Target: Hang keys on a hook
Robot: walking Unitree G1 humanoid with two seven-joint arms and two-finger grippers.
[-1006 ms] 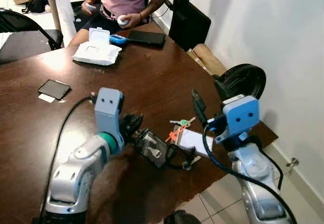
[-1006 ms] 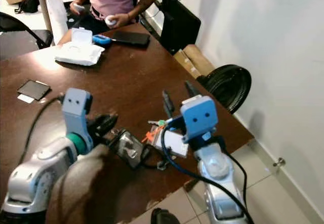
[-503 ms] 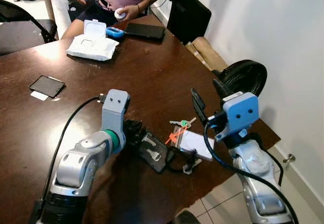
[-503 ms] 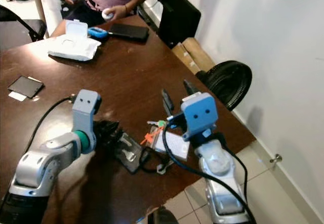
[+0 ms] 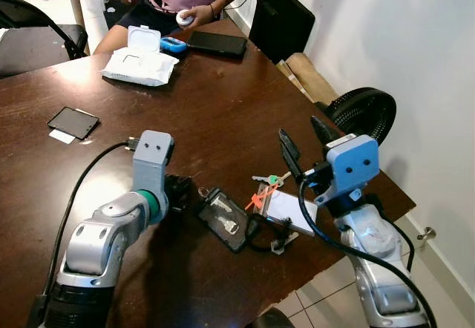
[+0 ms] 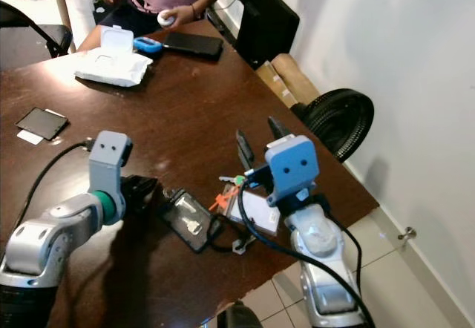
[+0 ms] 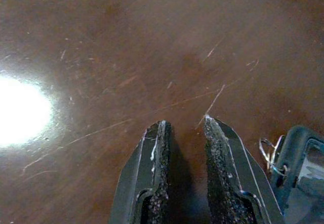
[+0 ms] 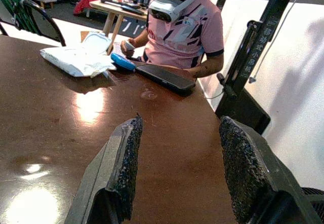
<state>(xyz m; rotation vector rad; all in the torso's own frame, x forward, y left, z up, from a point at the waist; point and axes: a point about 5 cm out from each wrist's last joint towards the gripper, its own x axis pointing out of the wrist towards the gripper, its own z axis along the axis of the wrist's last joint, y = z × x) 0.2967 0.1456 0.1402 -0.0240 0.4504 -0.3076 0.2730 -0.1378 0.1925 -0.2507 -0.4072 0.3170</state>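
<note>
A dark brown wooden table [image 5: 223,98] seen from the robot's head, with both arms raised over its near edge. The left gripper [image 7: 185,133] hangs low over bare tabletop, its two black fingers [image 7: 154,168] drawn close with only a narrow gap and nothing between them. Just beside it lies a black badge holder [image 5: 223,217] with a small metal ring at its corner; half a second ago the fingers were touching or nearly touching this holder, and they now sit back from it, clear of its near end. The holder itself looks shifted slightly, though the camera has also moved, so this is uncertain.

The keys [image 5: 266,182], a small bunch with green and orange tags, lie flat on the table between the badge holder and a white card [image 5: 289,211], close to the table's right edge. A thin black cord [image 5: 267,235] loops beside the holder.

The right gripper [image 5: 300,139] is held above the keys, not touching them, its fingers [image 8: 124,168] spread wide apart and empty; its pose matches the earlier frames.

Farther off on the table: a pack of wet wipes [image 5: 139,62], a blue object [image 5: 174,44], a black phone [image 5: 216,43] and a dark card [image 5: 73,122]. A seated person [image 8: 182,31] in a pink shirt holds two white controllers. A black fan [image 5: 362,114] stands on the floor by the wall.
</note>
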